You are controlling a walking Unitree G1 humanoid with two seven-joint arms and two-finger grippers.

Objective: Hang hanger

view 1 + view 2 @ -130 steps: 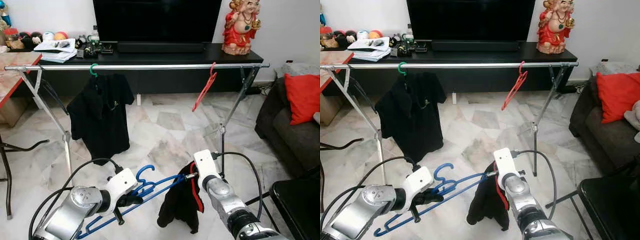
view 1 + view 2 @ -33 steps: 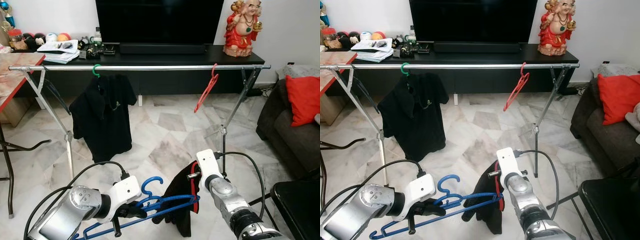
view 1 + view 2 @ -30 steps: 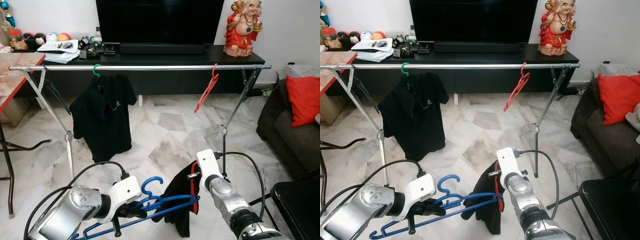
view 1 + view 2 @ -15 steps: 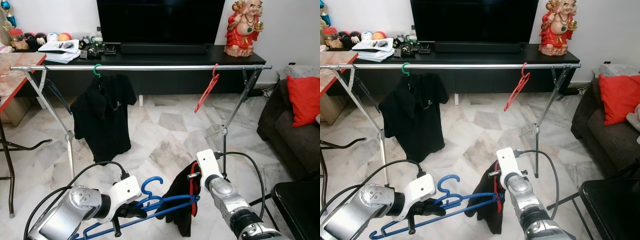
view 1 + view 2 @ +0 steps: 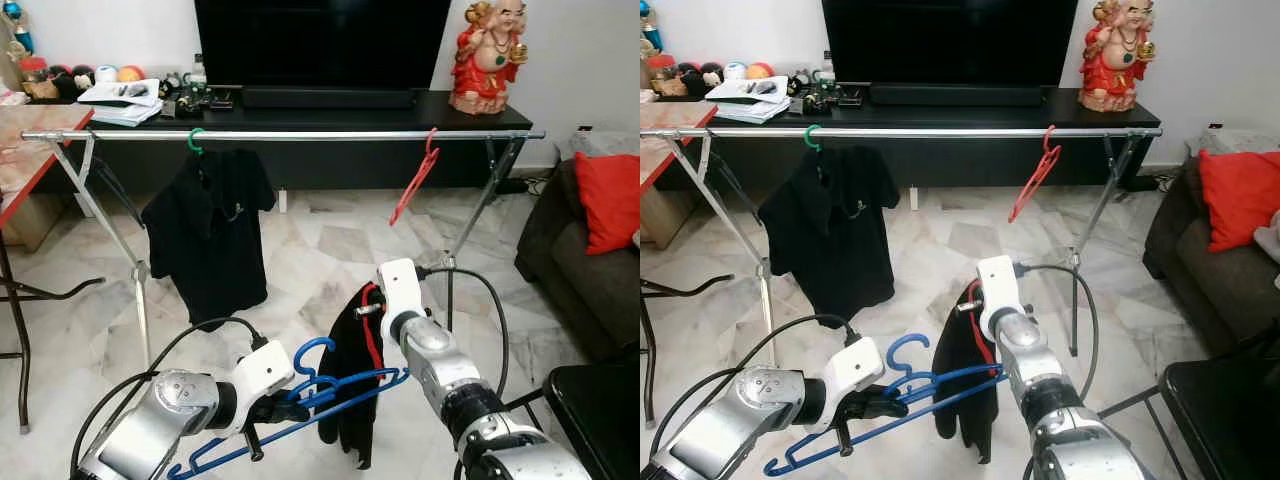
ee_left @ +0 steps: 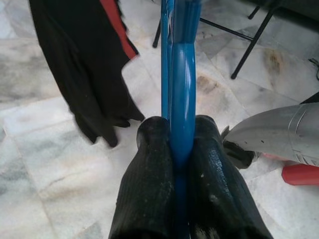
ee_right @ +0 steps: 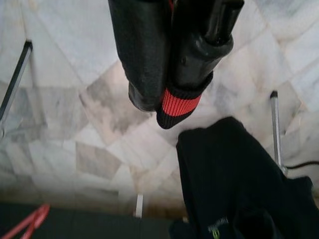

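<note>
A blue hanger (image 5: 320,385) is held low in front of me, my left gripper (image 5: 283,408) shut on its bar near the hook. In the left wrist view both black fingers (image 6: 149,164) clamp the blue bar (image 6: 178,74). My right gripper (image 5: 367,308) is shut on the red-trimmed edge of a black garment (image 5: 352,390), which hangs down behind the hanger's far end. The right wrist view shows that red trim (image 7: 180,105) pinched between the fingers. Beyond stands the silver clothes rail (image 5: 300,134).
On the rail hang a black shirt (image 5: 207,230) on a green hanger and a bare red hanger (image 5: 412,185). A black TV console (image 5: 330,100) stands behind it. A sofa with a red cushion (image 5: 608,200) is at the right, a black stool (image 5: 595,410) at the lower right, a table (image 5: 25,150) at the left.
My right gripper has lifted the black garment up and a little to the left. The left gripper has risen slightly and moved right with the blue hanger.
</note>
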